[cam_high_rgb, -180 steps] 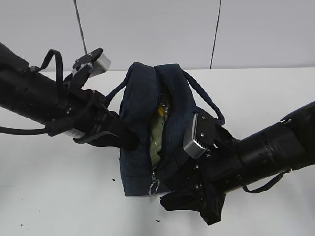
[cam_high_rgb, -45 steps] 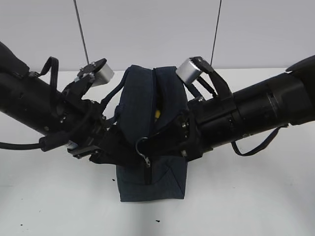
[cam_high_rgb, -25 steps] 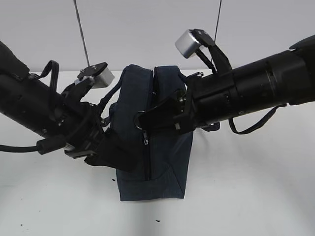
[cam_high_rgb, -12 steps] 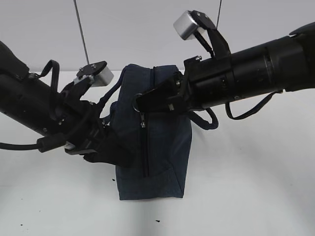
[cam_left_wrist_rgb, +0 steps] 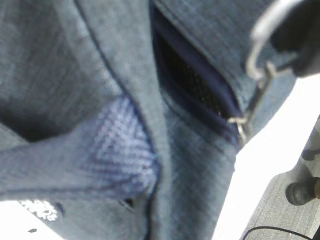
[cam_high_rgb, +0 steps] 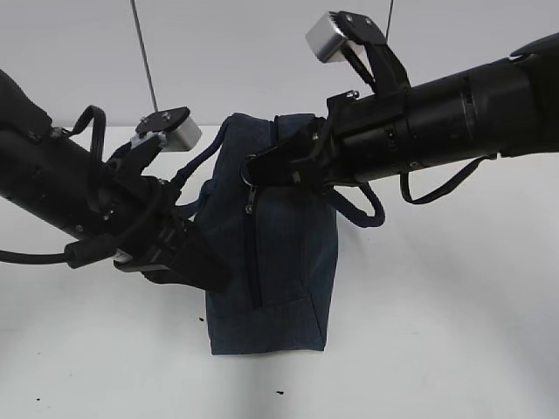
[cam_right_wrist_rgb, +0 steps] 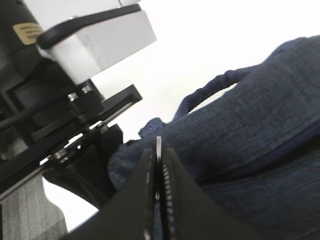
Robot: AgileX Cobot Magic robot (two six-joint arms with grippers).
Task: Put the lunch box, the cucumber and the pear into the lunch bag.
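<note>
On the table (cam_high_rgb: 454, 305), the lunch bag (cam_high_rgb: 279, 262) stands upright, zipper (cam_high_rgb: 253, 253) vertical.

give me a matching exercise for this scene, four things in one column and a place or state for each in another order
Things:
1. lunch bag
2. metal ring pull
3. left hand
4. right wrist camera

Places or states:
a. silver box above the arm on the right
b. pinched in the right hand
c. shut, pressed against the bag's side
d. upright on the white table, dark navy

Pairs: 1-d, 2-b, 3-c, 4-a
</note>
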